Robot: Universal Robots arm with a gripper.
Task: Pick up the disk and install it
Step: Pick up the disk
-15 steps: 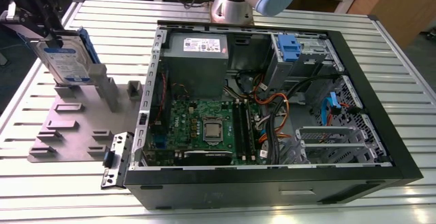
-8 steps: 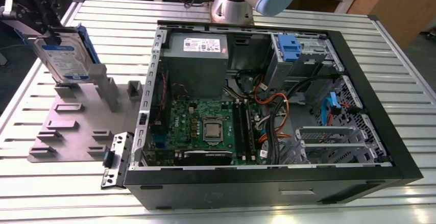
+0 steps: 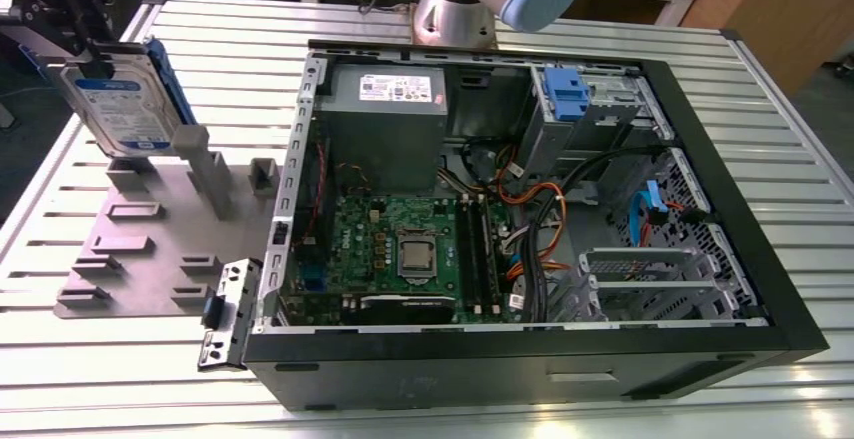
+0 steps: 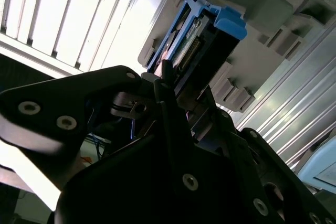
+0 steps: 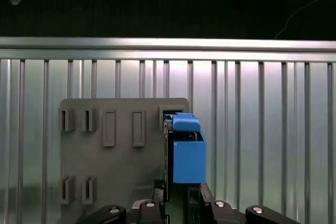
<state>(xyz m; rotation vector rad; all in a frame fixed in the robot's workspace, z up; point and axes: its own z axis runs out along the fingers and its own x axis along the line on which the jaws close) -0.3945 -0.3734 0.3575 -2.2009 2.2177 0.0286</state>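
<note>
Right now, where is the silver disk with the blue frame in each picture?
Exterior view: the flat silver-grey metal disk with blue plastic rail stands on edge at the exterior view's upper left.
First wrist view: the disk, edge-on, on the grey slotted plate.
Second wrist view: the disk, end-on, against that plate.
Shared landmark: the plate under the disk.

Open black computer case (image 3: 747, 259), lying on its side on a slatted aluminium table (image 3: 774, 109). Contents: grey power supply (image 3: 387, 109); green motherboard (image 3: 400, 249); blue plastic clip (image 3: 566, 94) in the drive cage; orange cables (image 3: 531, 201). Beside the case, toward the exterior view's left: grey slotted fixture plate (image 3: 147, 249).
</note>
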